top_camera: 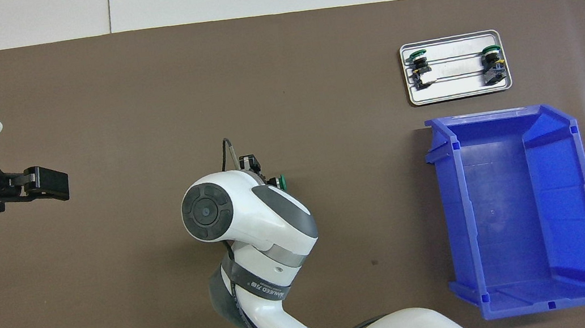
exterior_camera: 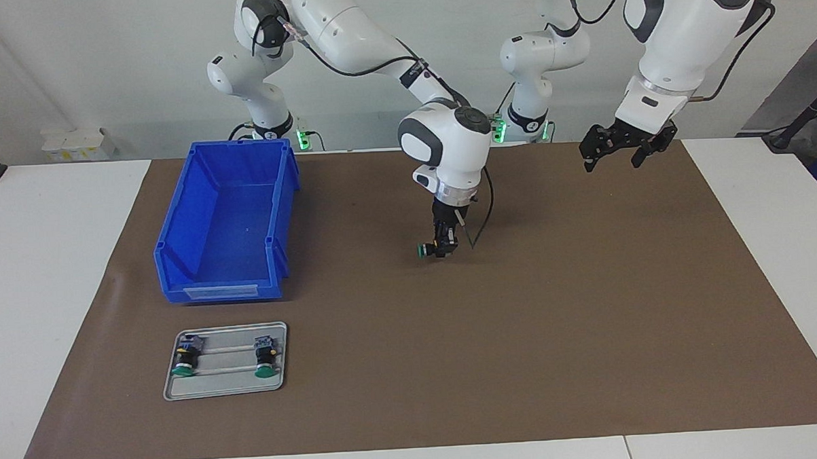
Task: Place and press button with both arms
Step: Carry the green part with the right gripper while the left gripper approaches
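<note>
Two pincers face you: your left pincer (exterior_camera: 612, 152) hangs spread over the brown mat (exterior_camera: 588, 305); your right pincer (exterior_camera: 442, 249) pinches the button (exterior_camera: 425, 250) low over mid-worktop. Farther out sits the blue bin (exterior_camera: 224, 215), then the tray (exterior_camera: 227, 389) with two buttons.

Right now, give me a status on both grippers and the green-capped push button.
Right gripper shut on green-capped push button, low over mid-mat. Left gripper open, waiting over mat's left-arm end. Nothing in the way.
</note>
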`<action>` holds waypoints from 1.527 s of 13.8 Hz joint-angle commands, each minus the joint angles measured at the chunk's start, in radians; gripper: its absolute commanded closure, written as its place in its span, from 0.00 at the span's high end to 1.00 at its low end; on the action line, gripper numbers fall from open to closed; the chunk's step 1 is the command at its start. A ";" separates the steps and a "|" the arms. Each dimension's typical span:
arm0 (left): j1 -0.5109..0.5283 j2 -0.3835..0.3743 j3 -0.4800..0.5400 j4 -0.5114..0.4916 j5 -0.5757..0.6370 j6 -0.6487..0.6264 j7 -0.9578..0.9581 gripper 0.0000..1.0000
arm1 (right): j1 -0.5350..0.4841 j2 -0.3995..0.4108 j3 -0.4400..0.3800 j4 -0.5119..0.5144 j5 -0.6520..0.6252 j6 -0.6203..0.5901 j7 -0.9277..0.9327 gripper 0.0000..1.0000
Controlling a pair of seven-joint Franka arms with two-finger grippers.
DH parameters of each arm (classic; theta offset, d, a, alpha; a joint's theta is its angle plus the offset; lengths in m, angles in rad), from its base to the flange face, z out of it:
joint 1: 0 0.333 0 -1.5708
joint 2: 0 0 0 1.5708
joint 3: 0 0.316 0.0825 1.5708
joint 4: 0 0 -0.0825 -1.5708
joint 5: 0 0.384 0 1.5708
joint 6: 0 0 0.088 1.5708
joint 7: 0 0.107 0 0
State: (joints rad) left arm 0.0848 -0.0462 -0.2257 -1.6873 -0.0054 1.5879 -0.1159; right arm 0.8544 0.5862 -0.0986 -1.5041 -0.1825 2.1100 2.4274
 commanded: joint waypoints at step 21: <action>-0.201 -0.072 -0.006 -0.261 -0.038 0.402 0.514 1.00 | -0.322 -0.537 0.004 -0.380 0.110 -0.020 -1.289 1.00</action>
State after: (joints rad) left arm -0.0679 -0.0725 -0.2430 -1.8569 -0.0271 1.9239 0.3209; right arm 0.6207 0.1179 -0.1071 -1.8358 -0.1398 2.1218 1.4096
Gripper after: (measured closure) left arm 0.000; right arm 0.000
